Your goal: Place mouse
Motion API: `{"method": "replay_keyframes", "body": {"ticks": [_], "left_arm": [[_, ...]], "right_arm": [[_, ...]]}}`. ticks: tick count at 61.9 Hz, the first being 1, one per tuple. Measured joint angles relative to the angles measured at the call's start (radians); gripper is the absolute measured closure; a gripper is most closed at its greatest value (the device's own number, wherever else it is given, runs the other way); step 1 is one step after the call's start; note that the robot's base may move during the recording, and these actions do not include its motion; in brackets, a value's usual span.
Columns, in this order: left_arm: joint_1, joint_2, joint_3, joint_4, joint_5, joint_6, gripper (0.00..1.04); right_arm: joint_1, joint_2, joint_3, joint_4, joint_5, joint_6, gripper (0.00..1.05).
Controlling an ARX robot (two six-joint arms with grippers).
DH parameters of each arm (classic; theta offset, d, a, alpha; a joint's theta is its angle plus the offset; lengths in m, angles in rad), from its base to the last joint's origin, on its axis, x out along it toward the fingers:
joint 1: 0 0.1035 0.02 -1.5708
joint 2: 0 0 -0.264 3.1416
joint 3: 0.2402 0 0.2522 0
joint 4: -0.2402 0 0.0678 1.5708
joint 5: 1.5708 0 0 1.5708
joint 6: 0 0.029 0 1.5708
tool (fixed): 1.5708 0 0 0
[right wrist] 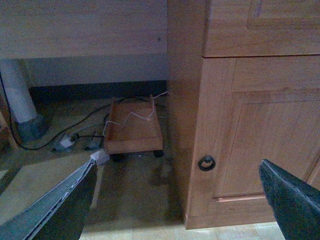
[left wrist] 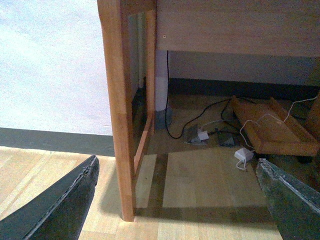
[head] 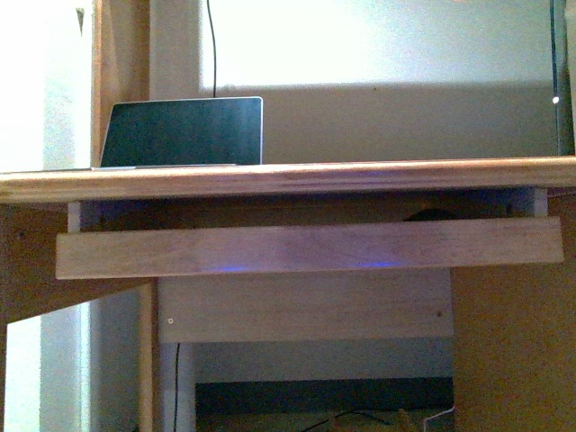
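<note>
In the front view a small dark domed shape (head: 432, 214), which looks like the mouse, peeks over the front board of the pull-out tray (head: 306, 248) under the desk top (head: 288, 177). Most of it is hidden in shadow. Neither arm shows in the front view. My left gripper (left wrist: 176, 162) is open and empty, low above the floor beside the desk's left leg (left wrist: 119, 110). My right gripper (right wrist: 177, 162) is open and empty, low in front of the desk's cupboard door (right wrist: 260, 130).
A laptop (head: 183, 132) stands open on the desk top at the left. Under the desk lie cables, a white adapter (left wrist: 244, 154) and a wooden wheeled tray (right wrist: 132, 129). The cupboard door has a ring handle (right wrist: 206, 162).
</note>
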Motion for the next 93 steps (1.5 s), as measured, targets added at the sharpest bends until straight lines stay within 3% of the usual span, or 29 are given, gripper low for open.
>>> {"method": "replay_keyframes", "body": {"ticks": [70, 76, 86, 93], "left_arm": [[0.0, 0.0, 0.0, 0.0, 0.0, 0.0, 0.08], [-0.002, 0.094, 0.036, -0.057, 0.06, -0.095, 0.08], [0.005, 0.457, 0.122, 0.144, 0.183, -0.032, 0.08], [0.018, 0.741, 0.188, 0.357, 0.225, 0.193, 0.08]], "right_arm": [[0.0, 0.0, 0.0, 0.0, 0.0, 0.0, 0.07], [0.0, 0.0, 0.0, 0.0, 0.0, 0.0, 0.07], [0.0, 0.0, 0.0, 0.0, 0.0, 0.0, 0.07], [0.0, 0.0, 0.0, 0.0, 0.0, 0.0, 0.07]]}}
